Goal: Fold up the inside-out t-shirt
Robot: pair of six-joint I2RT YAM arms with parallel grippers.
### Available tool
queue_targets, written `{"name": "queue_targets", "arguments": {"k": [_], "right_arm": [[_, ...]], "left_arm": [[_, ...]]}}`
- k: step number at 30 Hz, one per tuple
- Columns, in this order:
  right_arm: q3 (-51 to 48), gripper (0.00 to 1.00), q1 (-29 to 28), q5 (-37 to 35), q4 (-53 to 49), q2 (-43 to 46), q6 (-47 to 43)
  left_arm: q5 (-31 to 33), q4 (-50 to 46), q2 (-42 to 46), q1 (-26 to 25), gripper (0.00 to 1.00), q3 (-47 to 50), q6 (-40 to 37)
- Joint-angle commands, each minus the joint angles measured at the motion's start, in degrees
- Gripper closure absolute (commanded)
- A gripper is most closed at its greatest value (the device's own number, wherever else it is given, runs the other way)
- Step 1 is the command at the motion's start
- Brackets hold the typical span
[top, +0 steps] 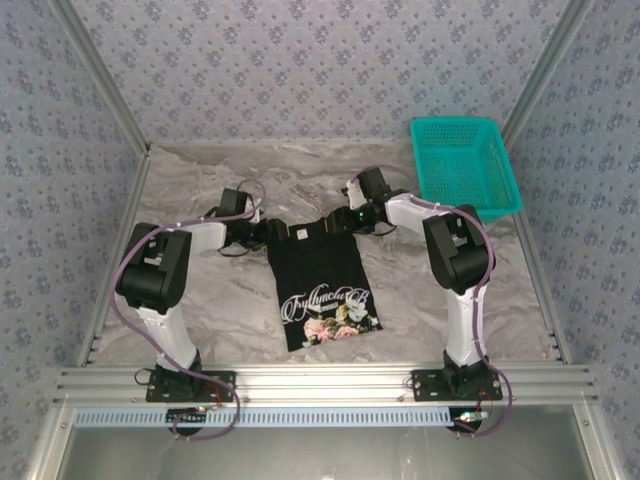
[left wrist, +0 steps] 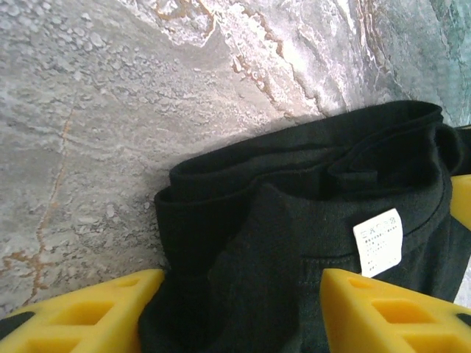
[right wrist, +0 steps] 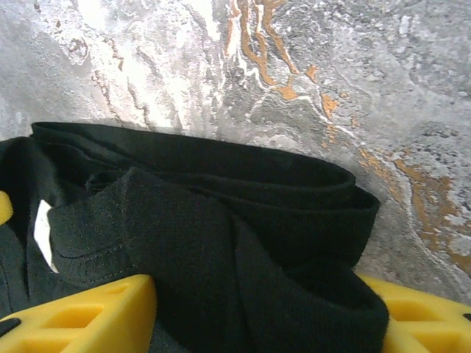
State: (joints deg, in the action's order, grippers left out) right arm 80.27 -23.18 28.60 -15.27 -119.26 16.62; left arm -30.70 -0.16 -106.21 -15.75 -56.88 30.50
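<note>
The shirt (top: 318,285) lies flat on the counter (top: 220,300) between the two arms, hem nearest the bases, with the floral print (top: 335,318) and white lettering facing up on its near half. Its far, collar edge runs between the claws. The left claw (top: 262,234) is closing on the shirt's left shoulder; in its wrist view the yellow fingers (left wrist: 96,312) stand either side of bunched, layered black cloth bearing a white label (left wrist: 378,241). The right claw (top: 342,220) is closing on the right shoulder, around a thick fold likewise. A small white label (top: 299,234) shows at the collar. Beyond, at the far right corner, stands a teal basket (top: 464,165), well apart from the shirt.
</note>
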Motion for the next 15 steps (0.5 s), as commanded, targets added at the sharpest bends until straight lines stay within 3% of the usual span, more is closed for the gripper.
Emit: {"name": "queue_targets", "arguments": {"k": [1,15], "right_arm": [[-1.2,0.4,-0.29,4.14,1.7,-1.06,1.99],[-2.35,0.55,0.11,9.66,9.81,-2.58,7.37]], "left_arm": [[-2.3,0.23,-1.83,-0.69,0.47,-0.06,0.22],[-4.46,4.03,-3.93,-0.12,0.71,-0.59,1.31]]}}
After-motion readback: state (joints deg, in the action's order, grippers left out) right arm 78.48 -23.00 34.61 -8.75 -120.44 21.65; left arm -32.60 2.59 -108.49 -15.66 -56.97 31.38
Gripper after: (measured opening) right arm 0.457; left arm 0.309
